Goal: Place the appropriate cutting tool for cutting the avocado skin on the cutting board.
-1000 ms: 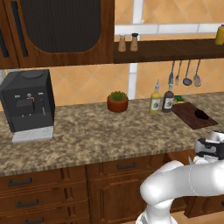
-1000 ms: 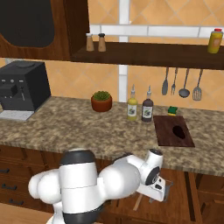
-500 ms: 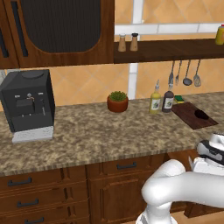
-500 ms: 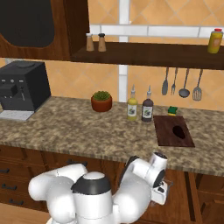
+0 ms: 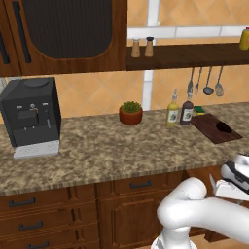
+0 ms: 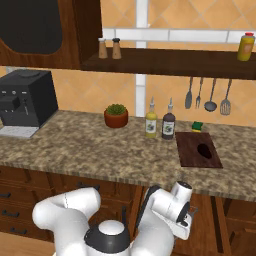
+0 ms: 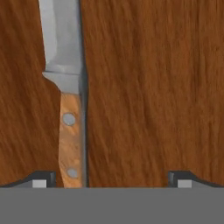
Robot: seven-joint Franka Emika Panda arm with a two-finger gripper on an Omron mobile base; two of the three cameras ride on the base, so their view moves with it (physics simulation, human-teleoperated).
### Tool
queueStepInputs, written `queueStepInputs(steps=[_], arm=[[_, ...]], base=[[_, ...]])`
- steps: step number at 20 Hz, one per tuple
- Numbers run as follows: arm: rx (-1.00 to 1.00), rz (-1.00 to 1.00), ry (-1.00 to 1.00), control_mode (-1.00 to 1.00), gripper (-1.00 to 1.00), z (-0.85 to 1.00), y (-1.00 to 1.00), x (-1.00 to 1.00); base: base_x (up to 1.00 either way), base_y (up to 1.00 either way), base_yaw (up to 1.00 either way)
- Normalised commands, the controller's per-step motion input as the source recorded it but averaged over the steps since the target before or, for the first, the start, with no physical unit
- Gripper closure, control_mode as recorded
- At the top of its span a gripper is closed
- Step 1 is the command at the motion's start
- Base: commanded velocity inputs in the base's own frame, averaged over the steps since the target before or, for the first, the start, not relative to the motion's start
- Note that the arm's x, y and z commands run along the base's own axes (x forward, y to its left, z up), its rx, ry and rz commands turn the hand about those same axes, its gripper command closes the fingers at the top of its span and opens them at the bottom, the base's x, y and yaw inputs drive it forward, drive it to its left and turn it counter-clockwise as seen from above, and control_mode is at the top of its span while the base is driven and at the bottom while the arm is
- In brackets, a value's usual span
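My claw (image 6: 186,220) hangs below the front edge of the speckled stone table (image 6: 100,155), close before the wooden cabinet fronts. In the hand view its two tips stand wide apart, and the wood-handled knife with the pale grey blade (image 7: 66,87) lies flat on brown wood just inside the left tip, with bare wood across to the right tip. Up top, the flat dark reddish-brown wooden cutting board (image 6: 192,152) has open surface around the small dark rounded avocado (image 6: 204,149). The yellow oil bottle (image 6: 151,121) and dark sauce bottle (image 6: 168,122) crowd its left rear; hanging metal utensils (image 6: 207,95) and the dark shelf (image 6: 165,61) limit room above.
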Motion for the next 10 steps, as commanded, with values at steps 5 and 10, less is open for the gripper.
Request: queueStepInputs(steps=[5, 10], arm=[[0.00, 0.00, -0.08, -1.00, -1.00, -0.14, 0.08, 0.00], [0.00, 0.00, -0.05, -1.00, -1.00, -0.22, 0.00, 0.00]], base=[[0.00, 0.00, 0.00], [0.00, 0.00, 0.00]])
